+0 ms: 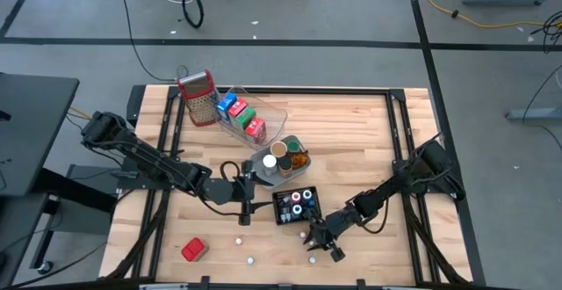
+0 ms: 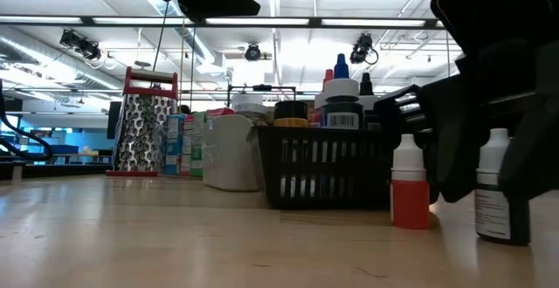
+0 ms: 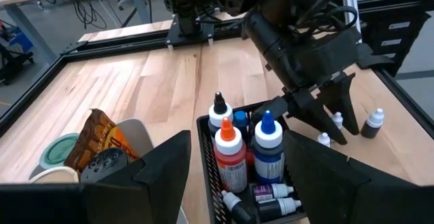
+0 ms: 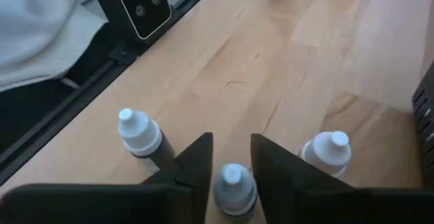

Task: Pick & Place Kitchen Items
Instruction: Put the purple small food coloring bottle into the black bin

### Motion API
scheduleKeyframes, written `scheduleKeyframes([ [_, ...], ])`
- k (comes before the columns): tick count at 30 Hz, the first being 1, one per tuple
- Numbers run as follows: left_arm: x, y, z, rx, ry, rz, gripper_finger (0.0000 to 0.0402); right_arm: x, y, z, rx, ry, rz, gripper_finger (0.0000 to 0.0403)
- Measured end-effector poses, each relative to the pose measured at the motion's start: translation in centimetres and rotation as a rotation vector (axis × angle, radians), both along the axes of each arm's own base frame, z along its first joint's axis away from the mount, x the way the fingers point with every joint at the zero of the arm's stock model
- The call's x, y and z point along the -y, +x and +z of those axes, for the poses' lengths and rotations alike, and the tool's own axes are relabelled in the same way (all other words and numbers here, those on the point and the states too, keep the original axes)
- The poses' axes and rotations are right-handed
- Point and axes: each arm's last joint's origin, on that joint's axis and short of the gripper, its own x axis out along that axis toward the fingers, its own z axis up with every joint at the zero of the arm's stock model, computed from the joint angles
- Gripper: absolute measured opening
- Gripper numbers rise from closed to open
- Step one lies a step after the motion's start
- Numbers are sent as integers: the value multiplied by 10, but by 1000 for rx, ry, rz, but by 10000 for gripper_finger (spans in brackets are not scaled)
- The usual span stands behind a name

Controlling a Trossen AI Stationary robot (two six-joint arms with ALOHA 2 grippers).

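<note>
My right gripper (image 1: 320, 242) is low over the table's near edge, right of the black basket (image 1: 294, 206), shut on a small white-capped dropper bottle (image 4: 232, 184). Two more small bottles (image 4: 139, 133) (image 4: 326, 152) stand on the wood on either side of it. An orange bottle (image 2: 410, 188) stands beside the basket. My left gripper (image 3: 235, 141) hangs open left of the basket, holding nothing. Its view looks onto the taller squeeze bottles (image 3: 230, 153) standing in the basket. My right gripper has the small bottle between its two fingers (image 4: 198, 161), which flank its shoulder (image 4: 221, 191) just below the cap. The fingers slant down from the table's right side. The bottle stands upright with its base on the table (image 2: 504, 236).
A clear tray of red, blue and green cartons (image 1: 248, 119) and a metal grater (image 1: 200, 98) sit at the back. A grey tray with jars and a snack bag (image 1: 283, 156) lies behind the basket. A red item (image 1: 194, 250) and small white-capped bottles are near the front left.
</note>
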Motion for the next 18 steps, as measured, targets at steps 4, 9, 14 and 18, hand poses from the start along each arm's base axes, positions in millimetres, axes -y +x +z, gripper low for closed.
scheduleKeyframes([
  [4, 0, 0, 0, 0, 1, 0, 245, 0, 0, 1, 8, 5, 5, 65],
  [9, 0, 0, 0, 0, 0, 0, 245, -1, 2, 11, 67, 19, 20, 61],
  [14, 0, 0, 0, 0, 0, 0, 245, -1, 1, 34, 128, 58, 19, 87],
  [18, 0, 0, 0, 0, 0, -1, 245, 1, -4, 56, 166, 62, 28, 82],
])
